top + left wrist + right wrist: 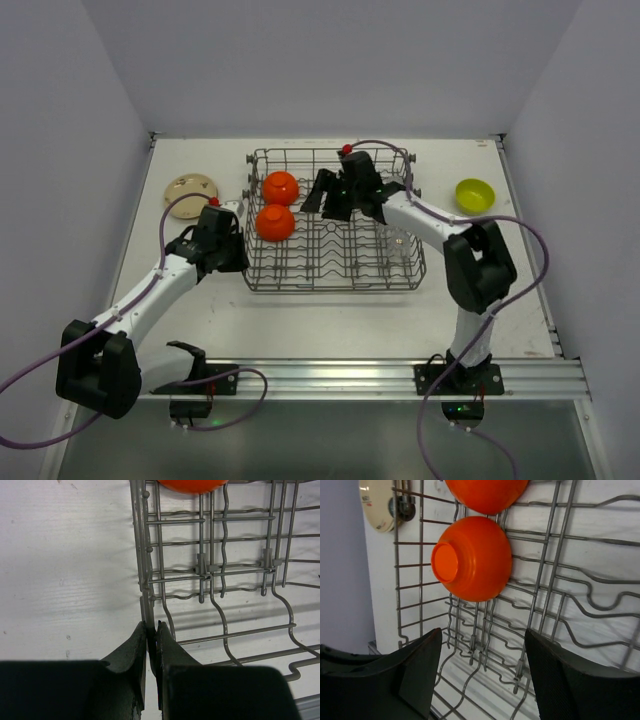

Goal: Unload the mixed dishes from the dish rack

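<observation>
The grey wire dish rack (330,288) stands mid-table. Two orange bowls (280,187) (275,222) lie upside down in its left part. Clear glasses (398,243) show faintly in its right part. My left gripper (243,258) is shut on the rack's left rim wire (148,587), pinched between its fingertips (150,632). My right gripper (331,198) hovers open and empty over the rack's back middle (560,580), facing the bowls (475,557) (487,492). A beige plate (190,190) and a yellow-green bowl (474,194) lie on the table outside the rack.
The plate lies left of the rack and also shows in the right wrist view (377,505). The green bowl sits right of the rack near the table's right edge. Side walls close in the table. A metal rail (330,375) runs along the near edge.
</observation>
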{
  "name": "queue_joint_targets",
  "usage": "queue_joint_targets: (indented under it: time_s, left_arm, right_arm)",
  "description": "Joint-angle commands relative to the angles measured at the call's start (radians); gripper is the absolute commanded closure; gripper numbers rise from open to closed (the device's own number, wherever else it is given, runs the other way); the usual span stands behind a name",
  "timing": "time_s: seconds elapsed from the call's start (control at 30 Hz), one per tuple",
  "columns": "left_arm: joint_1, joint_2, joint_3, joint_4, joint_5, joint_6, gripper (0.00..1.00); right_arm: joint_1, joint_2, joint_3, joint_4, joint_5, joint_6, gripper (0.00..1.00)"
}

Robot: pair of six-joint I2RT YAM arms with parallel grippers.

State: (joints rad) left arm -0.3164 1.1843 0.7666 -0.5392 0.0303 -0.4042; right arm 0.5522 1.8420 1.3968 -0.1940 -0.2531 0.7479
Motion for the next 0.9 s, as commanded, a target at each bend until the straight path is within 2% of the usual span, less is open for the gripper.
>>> queue_joint_targets:
  time_s: [0.0,0.2,0.27,0.5,0.87]
  left_arm:
    - [-0.003,-0.018,0.020,0.033,0.022,-0.004,1.00]
    - [-0.004,-0.017,0.022,0.035,0.028,-0.002,1.00]
    - [-0.004,-0.017,0.020,0.035,0.029,-0.001,1.00]
    - [-0.004,-0.017,0.020,0.033,0.033,0.002,1.00]
    - [-0.004,-0.017,0.020,0.033,0.031,0.002,1.00]
  right_arm:
    - [0.034,0.101,0.112,0.064,0.011,0.093,0.31]
    - [0.052,0.189,0.189,0.057,0.011,0.122,0.30]
    - [0.052,0.201,0.189,0.076,0.003,0.140,0.25]
    - [0.052,0.286,0.281,0.056,0.003,0.189,0.21]
    - [0.054,0.393,0.364,0.011,-0.005,0.169,0.20]
